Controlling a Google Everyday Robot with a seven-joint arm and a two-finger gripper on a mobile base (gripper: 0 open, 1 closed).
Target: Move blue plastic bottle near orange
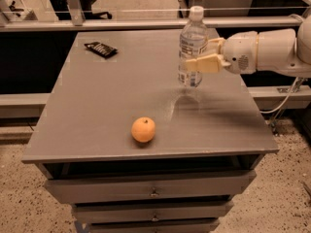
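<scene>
Blue plastic bottle: upright over far right of grey table, base seemingly just clear | gripper: clamped side-on around label, keeping bottle vertical for carrying | orange: front edge, well apart.

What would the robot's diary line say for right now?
gripper: shut on blue plastic bottle, back right of table | bottle: upright | orange: front edge, apart from bottle | task: unfinished
</scene>
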